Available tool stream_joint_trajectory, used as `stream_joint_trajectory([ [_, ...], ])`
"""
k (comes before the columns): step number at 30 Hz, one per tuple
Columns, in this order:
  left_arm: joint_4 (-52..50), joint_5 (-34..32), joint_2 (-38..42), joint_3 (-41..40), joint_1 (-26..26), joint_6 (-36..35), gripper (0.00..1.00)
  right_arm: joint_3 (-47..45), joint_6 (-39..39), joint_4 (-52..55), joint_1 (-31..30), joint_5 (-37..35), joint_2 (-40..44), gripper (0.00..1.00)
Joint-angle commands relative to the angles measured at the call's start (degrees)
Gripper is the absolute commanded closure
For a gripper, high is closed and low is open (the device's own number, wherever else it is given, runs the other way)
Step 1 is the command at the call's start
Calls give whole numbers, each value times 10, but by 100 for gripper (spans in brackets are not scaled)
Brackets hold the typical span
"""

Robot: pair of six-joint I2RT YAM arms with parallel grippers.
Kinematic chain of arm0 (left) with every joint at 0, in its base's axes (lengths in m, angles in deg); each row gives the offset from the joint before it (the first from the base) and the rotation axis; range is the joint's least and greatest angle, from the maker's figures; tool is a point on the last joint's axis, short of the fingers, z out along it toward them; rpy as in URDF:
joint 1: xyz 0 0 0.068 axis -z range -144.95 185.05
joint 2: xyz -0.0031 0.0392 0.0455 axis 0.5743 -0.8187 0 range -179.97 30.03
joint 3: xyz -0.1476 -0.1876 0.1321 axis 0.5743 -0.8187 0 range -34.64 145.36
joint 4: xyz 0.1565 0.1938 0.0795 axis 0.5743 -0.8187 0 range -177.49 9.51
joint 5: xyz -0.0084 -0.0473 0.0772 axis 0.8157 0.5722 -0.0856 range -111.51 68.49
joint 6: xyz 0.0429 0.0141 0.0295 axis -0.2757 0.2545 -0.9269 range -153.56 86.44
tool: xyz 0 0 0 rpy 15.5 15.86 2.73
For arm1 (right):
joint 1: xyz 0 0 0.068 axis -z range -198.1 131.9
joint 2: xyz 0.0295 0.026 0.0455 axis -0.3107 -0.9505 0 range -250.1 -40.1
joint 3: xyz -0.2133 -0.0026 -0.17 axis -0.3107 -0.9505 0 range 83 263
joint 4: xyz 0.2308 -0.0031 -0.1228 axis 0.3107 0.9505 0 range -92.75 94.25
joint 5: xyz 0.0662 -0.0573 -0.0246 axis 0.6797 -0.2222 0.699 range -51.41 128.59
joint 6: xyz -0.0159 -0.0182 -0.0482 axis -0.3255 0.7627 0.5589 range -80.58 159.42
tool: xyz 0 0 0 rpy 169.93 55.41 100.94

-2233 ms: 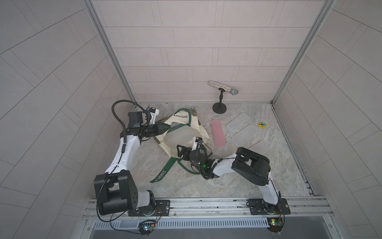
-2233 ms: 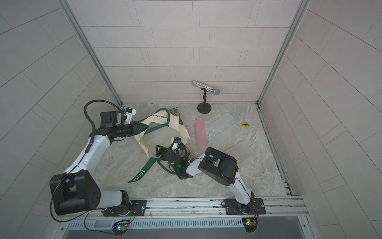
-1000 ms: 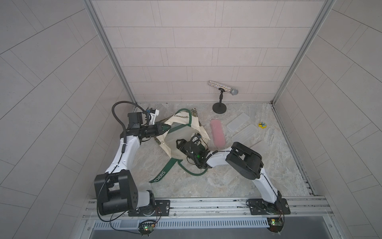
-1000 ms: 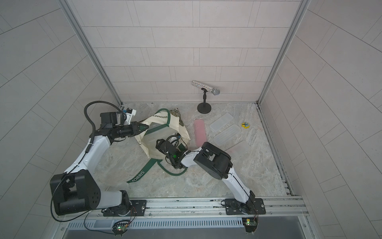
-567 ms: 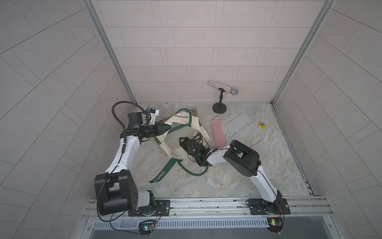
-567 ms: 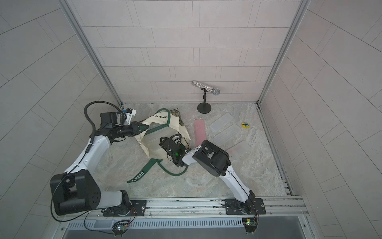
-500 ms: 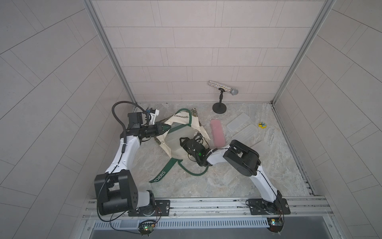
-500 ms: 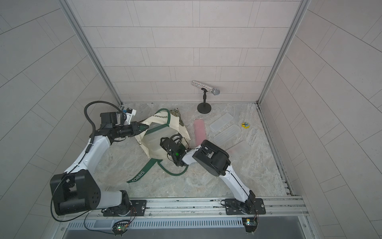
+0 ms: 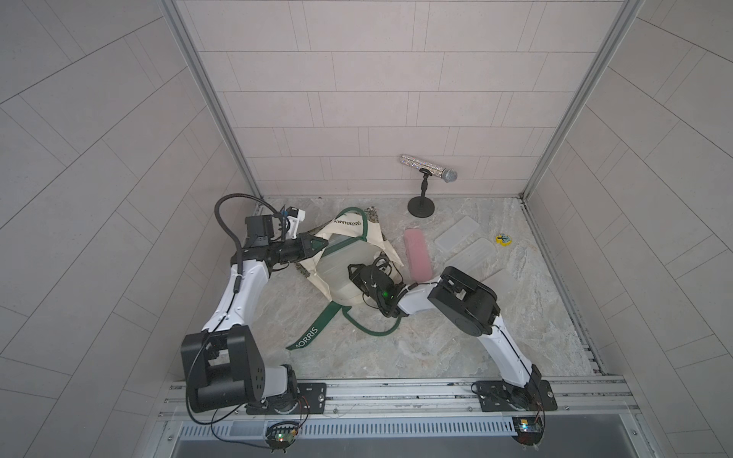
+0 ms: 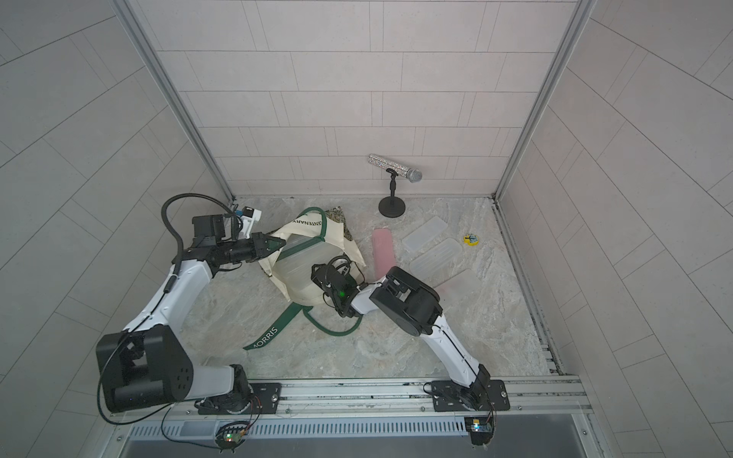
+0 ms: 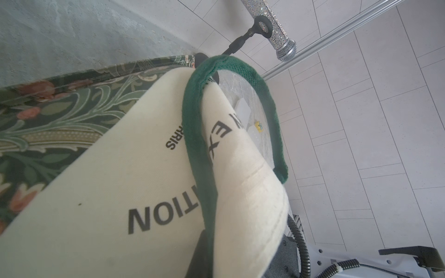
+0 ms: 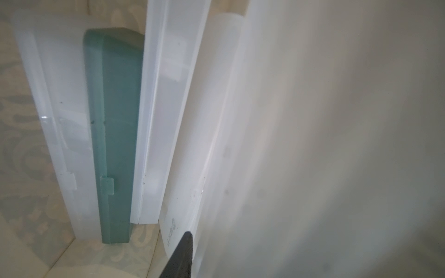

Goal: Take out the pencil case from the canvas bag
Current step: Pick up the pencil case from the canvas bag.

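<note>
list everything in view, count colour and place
canvas bag: one, cream and green, middle of table
teal case: one, teal, inside bag
whitish cases: at least two, translucent white, inside bag
pink case: one, pink, right of bag
clear cases: three, translucent, beyond the pink case
microphone: one, glittery silver, on black stand, at the back
small yellow thing: one, yellow, far right
left gripper: one, black, shut on bag's rim
right gripper: one, black, inside bag, jaws hidden

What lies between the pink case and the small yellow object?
Two translucent cases lie side by side between the pink case and the yellow object, in both top views.
</note>
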State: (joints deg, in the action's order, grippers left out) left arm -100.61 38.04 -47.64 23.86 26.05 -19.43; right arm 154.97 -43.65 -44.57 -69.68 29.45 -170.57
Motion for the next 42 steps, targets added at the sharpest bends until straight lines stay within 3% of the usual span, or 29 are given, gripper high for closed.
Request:
stream_joint_trajectory([
  [1,37,44,13,2,-3,-1,100,-21,46,4,-3,21,29,69],
  [5,39,43,13,1,-3,-1,100,-23,84,-5,-3,49,47,72],
  [18,40,39,15,1,-3,-2,100,-16,205,48,-5,100,83,71],
  [30,39,39,17,1,-3,-2,100,-17,336,153,-15,107,139,71],
  [42,39,34,17,0,-4,-3,100,-43,422,183,-17,148,192,71],
])
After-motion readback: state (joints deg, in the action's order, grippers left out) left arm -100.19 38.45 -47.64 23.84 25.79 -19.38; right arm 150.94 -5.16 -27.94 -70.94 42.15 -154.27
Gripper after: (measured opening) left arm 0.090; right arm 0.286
